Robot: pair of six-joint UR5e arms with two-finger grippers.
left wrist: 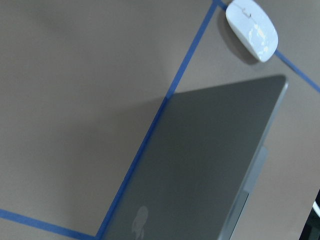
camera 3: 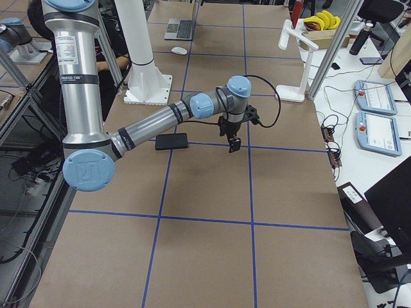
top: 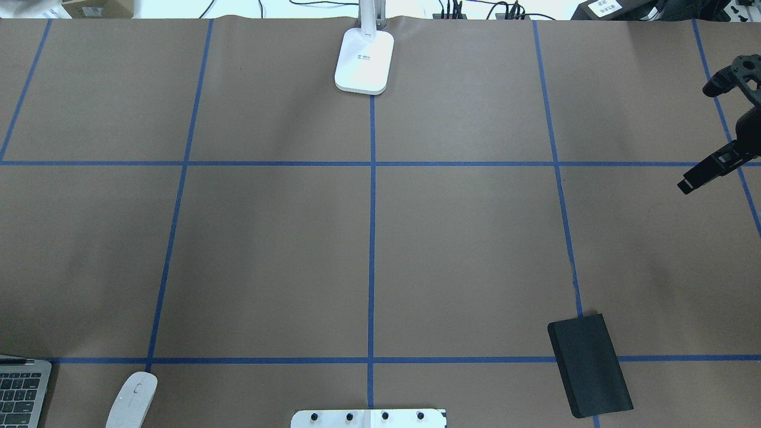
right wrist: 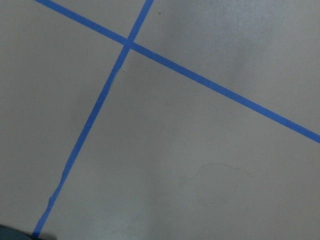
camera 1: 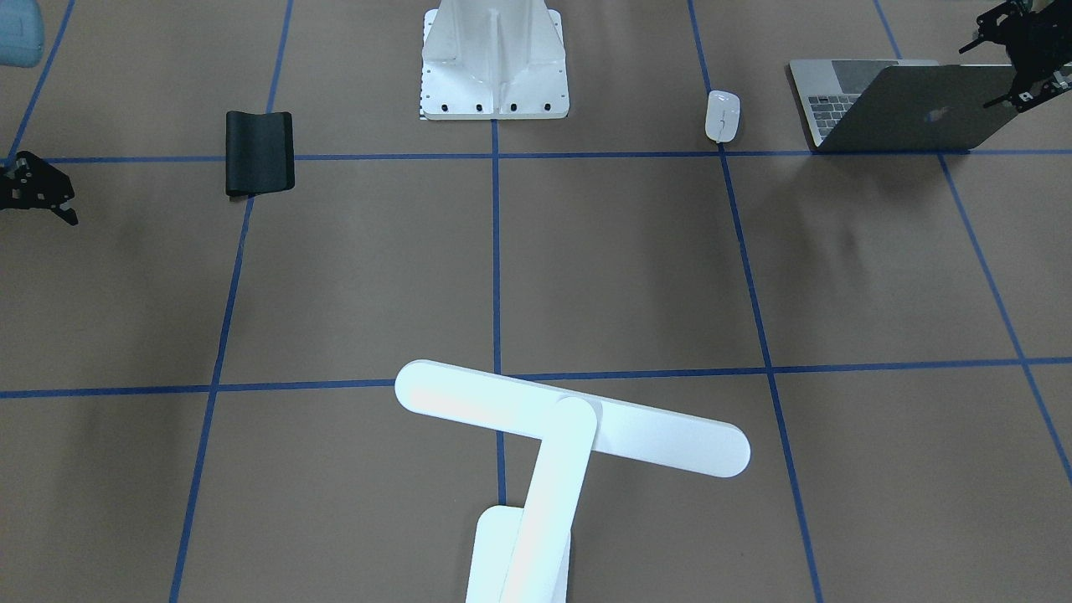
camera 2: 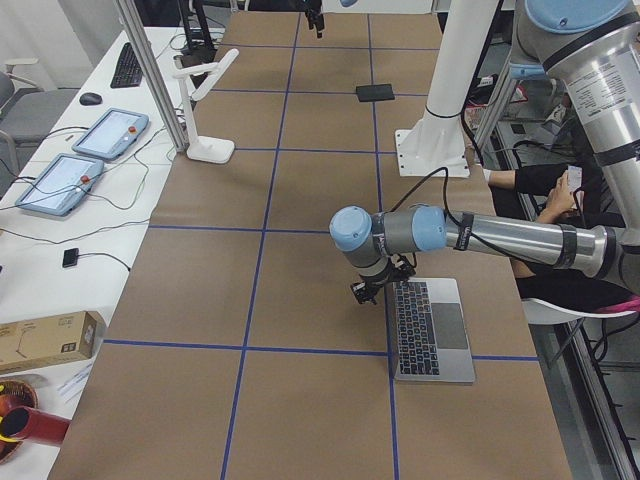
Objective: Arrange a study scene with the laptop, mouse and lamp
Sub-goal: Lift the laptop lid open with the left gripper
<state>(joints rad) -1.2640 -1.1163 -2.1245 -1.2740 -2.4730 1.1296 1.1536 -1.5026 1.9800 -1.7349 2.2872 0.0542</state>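
The grey laptop point(camera 1: 909, 109) stands partly open at the robot's left end of the table, its lid point(left wrist: 200, 165) tilted up with the logo showing. My left gripper point(camera 1: 984, 74) is open at the lid's upper outer corner; I cannot tell whether it touches it. The white mouse point(camera 1: 722, 115) lies beside the laptop, toward the table's middle. The white lamp point(camera 1: 569, 427) stands at the far edge opposite the robot, with its base point(top: 364, 59) on the centre line. My right gripper point(top: 697, 138) hangs open and holds nothing over bare table at the right end.
A flat black pad point(top: 588, 365) lies near the robot on its right side. The white bolted pedestal point(camera 1: 494, 63) stands at the robot's edge, in the middle. Blue tape lines divide the brown tabletop. A person sits beyond the pedestal in the exterior left view.
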